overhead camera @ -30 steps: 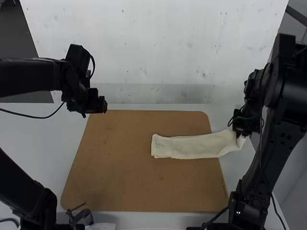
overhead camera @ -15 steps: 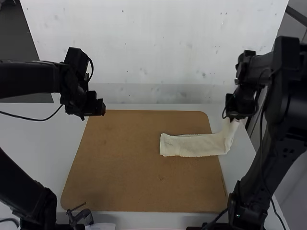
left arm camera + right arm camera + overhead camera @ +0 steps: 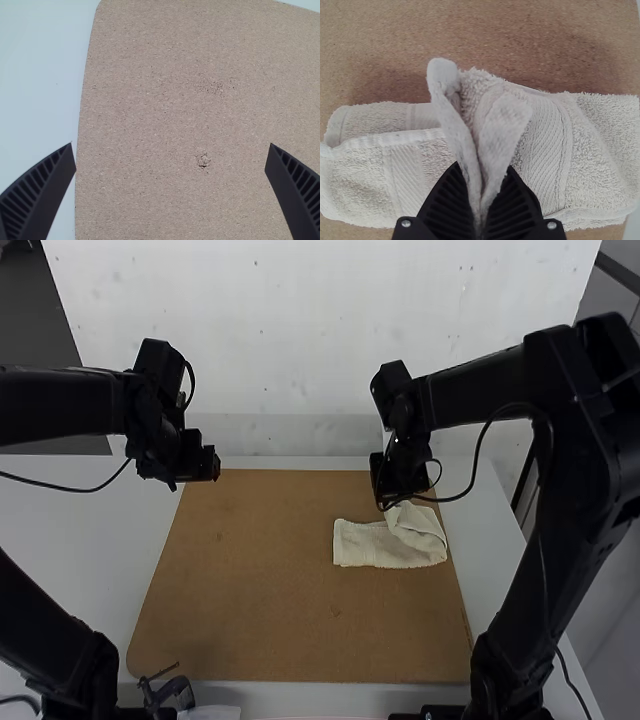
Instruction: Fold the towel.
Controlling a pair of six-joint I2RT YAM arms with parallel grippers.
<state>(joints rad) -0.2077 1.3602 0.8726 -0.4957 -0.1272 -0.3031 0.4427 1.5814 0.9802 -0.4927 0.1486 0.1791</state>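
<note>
towel [image 3: 385, 545]: a cream terry cloth lying as a narrow strip across the right-hand part of a brown board [image 3: 270, 590], with its right end beside the board's right edge. at that end part of the cloth is turned back over the strip, and a pinched-up piece rises from it. the right hand [image 3: 400, 485] is above the cloth, on its far side as the high view shows it. in the right wrist view the right hand [image 3: 480, 220] is narrow, its black ribbed fingers holding a gathered piece of the towel; the pinched cloth stands up in soft pleats, with layers of towel spread beneath it, some showing a flat woven band. well apart from the towel, the left hand [image 3: 210, 462] hangs near the board's far left corner. in the left wrist view the left hand [image 3: 171, 162] is wide, its fingers far apart, with bare board and a strip of pale desk below. the board lies flat on that white desk [image 3: 75, 530]. by the board's near left corner is a small dark fixture [image 3: 172, 695] with a thin rod.
</note>
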